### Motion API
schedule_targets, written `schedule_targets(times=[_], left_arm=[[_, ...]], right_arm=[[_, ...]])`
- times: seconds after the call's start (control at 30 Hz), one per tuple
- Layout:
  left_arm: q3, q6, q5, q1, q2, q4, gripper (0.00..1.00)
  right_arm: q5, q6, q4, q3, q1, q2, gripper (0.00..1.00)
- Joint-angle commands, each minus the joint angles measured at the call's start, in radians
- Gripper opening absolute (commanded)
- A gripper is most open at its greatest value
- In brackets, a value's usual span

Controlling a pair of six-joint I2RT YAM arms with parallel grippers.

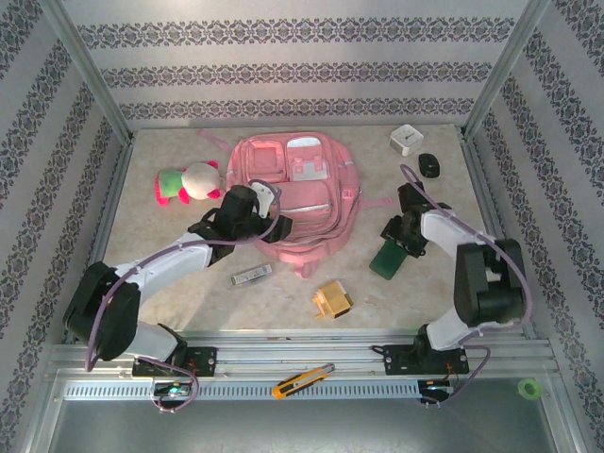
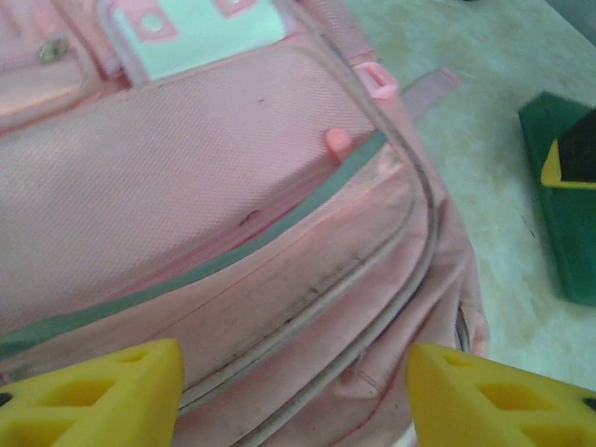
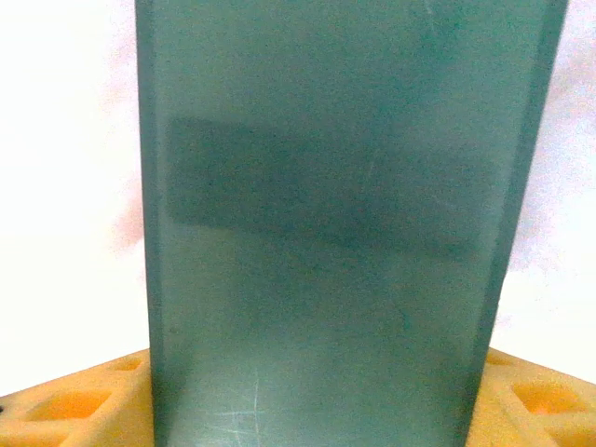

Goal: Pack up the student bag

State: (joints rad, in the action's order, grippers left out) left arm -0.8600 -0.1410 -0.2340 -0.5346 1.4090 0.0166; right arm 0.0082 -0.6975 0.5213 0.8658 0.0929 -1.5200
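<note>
The student bag (image 1: pixel 293 193) is lying flat on the worktop (image 1: pixel 189 293) in the upper middle of the top view, pockets facing up. The left arm is stretching diagonally from its elbow at the lower left up toward the bag's lower left corner. The left tool (image 2: pixel 293 382) is hovering over the pink front pocket, its yellow fingers standing well apart and gripping nothing. The right arm is folding sharply at its elbow on the right, its forearm reaching back toward the centre. The right tool (image 3: pixel 307 405) is pressing its fingers against both sides of a green box (image 1: pixel 385 261), just right of the bag.
</note>
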Motion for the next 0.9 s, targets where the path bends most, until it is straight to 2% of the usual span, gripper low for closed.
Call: schedule_targets(times=[0.0, 0.07, 0.13, 0.2, 0.33, 0.57, 0.87], left_arm=[[-0.073, 0.314, -0.125, 0.009, -0.05, -0.09, 0.65], [-0.138, 0.543, -0.243, 0.01, -0.046, -0.227, 0.65], [-0.209, 0.776, -0.28, 0.008, -0.023, -0.398, 0.65], [-0.27, 0.923, -0.244, 0.007, 0.018, -0.494, 0.68], [-0.372, 1.133, -0.134, 0.01, 0.146, -0.564, 0.69], [-0.516, 1.247, -0.106, 0.021, 0.353, -0.552, 0.73], [-0.575, 1.256, -0.058, 0.027, 0.47, -0.516, 0.77]], right_arm=[[-0.058, 0.073, -0.084, -0.039, 0.014, 0.209, 0.61], [-0.106, 0.097, -0.166, -0.088, 0.012, 0.34, 0.58], [-0.169, 0.113, -0.266, -0.15, 0.006, 0.469, 0.55], [-0.198, 0.112, -0.347, -0.204, 0.002, 0.57, 0.52], [-0.26, 0.103, -0.492, -0.292, -0.003, 0.697, 0.48], [-0.342, 0.097, -0.536, -0.319, -0.001, 0.727, 0.48], [-0.344, 0.114, -0.536, -0.337, -0.001, 0.735, 0.47]])
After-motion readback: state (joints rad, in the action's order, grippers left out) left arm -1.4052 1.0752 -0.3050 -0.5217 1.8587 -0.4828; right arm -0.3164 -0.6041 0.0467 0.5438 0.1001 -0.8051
